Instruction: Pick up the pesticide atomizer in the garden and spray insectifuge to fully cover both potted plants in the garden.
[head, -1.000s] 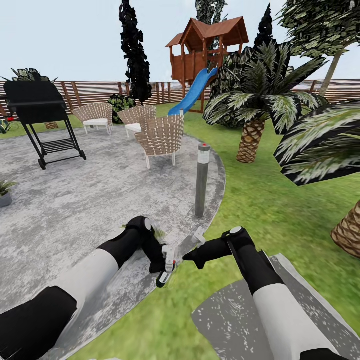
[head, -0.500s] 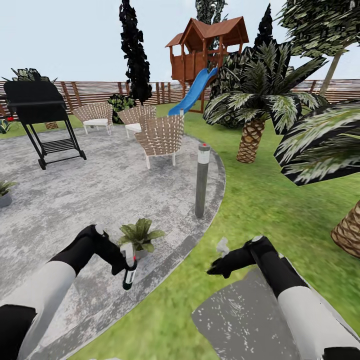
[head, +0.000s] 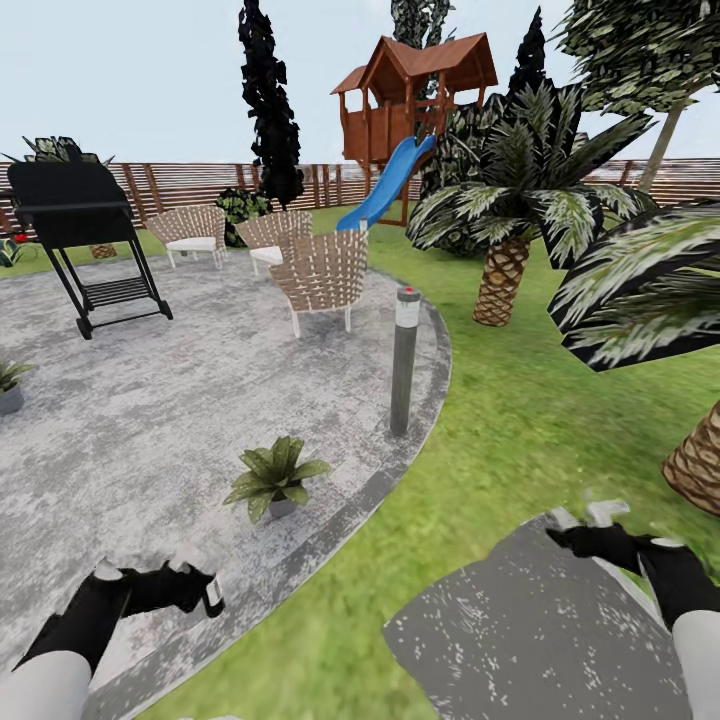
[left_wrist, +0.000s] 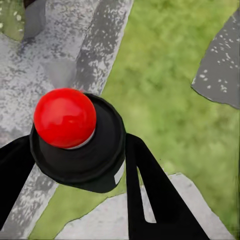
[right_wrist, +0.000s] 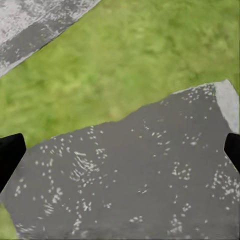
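Atomizer (left_wrist: 77, 145): dark body, red knob (left_wrist: 64, 118).

ground: round mottled grey paved patio (head: 200, 400) on green lawn (head: 520, 420) | furniture: black wheeled grill (head: 85, 240), woven wicker chairs (head: 322, 275) | boundary: brown slatted wooden fence (head: 180, 185)

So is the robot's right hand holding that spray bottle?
No, the right gripper is open with nothing between its fingers; the pesticide atomizer sits in the left gripper.
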